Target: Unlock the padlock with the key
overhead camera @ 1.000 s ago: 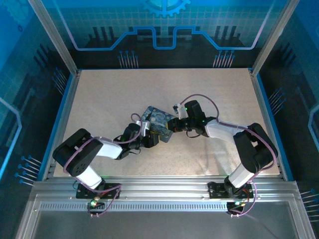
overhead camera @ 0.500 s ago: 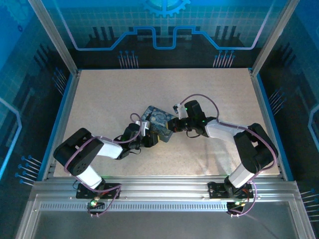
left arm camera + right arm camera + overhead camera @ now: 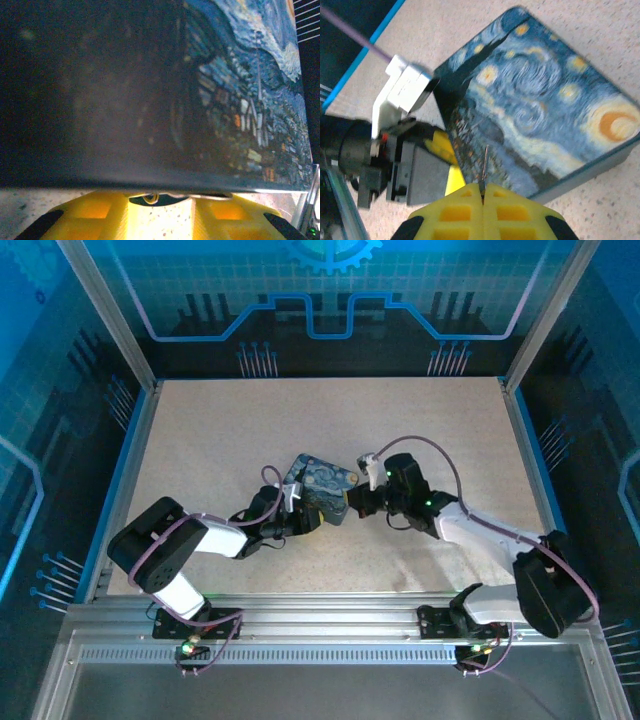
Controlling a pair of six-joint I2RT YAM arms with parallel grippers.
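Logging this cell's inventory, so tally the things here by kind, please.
Grippers: 2, the left gripper and the right gripper
Painted tin: 1
Key: 1, pinched in the right gripper
Total: 4

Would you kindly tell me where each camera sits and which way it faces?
Top external: high behind the robot, looking down on the table, the left arm, the right arm and the blue painted tin.
Left wrist: pressed close against the tin's dark side; the left gripper at the bottom edge.
Right wrist: above the tin's lid; the right gripper pinches the key.
Both wrist views share the tin.
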